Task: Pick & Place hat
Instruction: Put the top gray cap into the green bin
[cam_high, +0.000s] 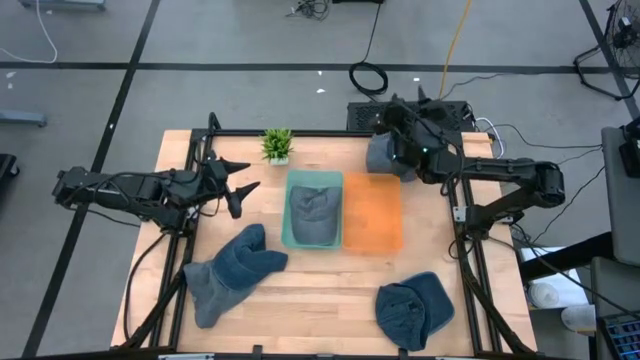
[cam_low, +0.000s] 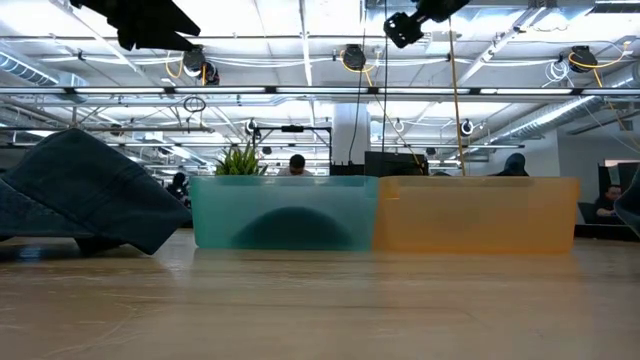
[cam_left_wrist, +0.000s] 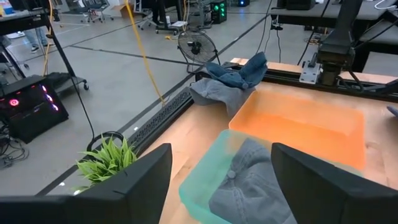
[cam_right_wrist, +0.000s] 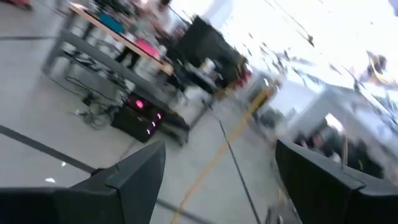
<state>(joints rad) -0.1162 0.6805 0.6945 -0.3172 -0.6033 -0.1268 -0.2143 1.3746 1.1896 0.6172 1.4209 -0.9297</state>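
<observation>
Teal bin (cam_high: 289, 236) and orange bin (cam_high: 373, 243) stand side by side, walls touching, mid-table on the pale wood table (cam_high: 320, 300). Teal one sits on the left-arm side and holds one grey-blue cap (cam_high: 312, 213), crown up, filling most of the floor. Low view: cap shows as a dark dome through the translucent teal wall (cam_low: 285, 228). Orange bin holds nothing that shows, either from overhead or through its wall (cam_low: 475, 215).

Loose hats outside the bins:
- dark blue hat (cam_high: 232, 272), crumpled, on the table near the front on the left-arm side, apart from the teal bin.
- second dark hat (cam_high: 413, 309), near the front edge on the right-arm side, well apart from the orange bin.
- grey-blue hat (cam_high: 383, 157) at the far edge just behind the orange bin, under the right arm; the left wrist view shows it beside that bin's far corner (cam_left_wrist: 229, 79).

Small potted plant (cam_high: 277, 145) at the far edge, just behind the teal bin.

Left gripper (cam_high: 243, 185): raised, beside the teal bin, fingers spread, grasping nothing. Its wrist view looks past both fingers onto the cap in the teal bin.

Right gripper (cam_high: 405, 128): raised over the far edge near the grey-blue hat, fingers parted and nothing between them in its wrist view, which faces the room.
</observation>
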